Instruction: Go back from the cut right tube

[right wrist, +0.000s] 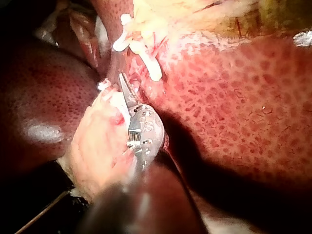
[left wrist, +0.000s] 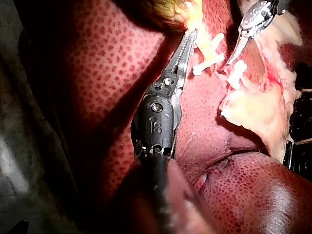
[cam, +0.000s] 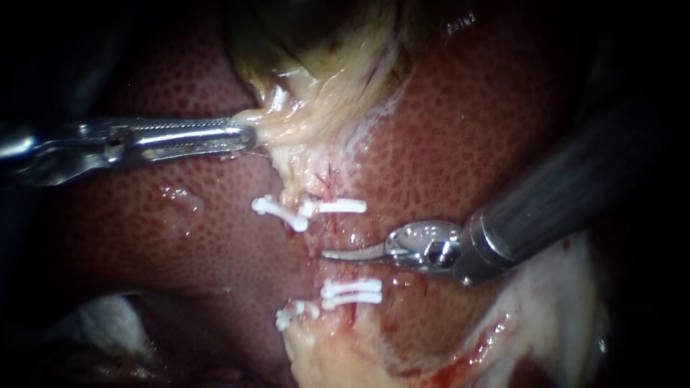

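Note:
My right instrument comes in from the right, and its curved blades lie shut together, holding nothing. Their tip rests over the reddish strip of tissue between an upper white clip and a lower pair of white clips. The cut ends of the tube do not show clearly. My left instrument comes in from the left, jaws shut on the pale yellow gallbladder tissue. In the right wrist view the blades point toward a clip. In the left wrist view the jaws hold yellow tissue.
Mottled red liver surrounds the field. Two more white clips sit to the left, one upper and one lower. Pale fatty tissue lies under the right shaft. White gauze shows at the lower left.

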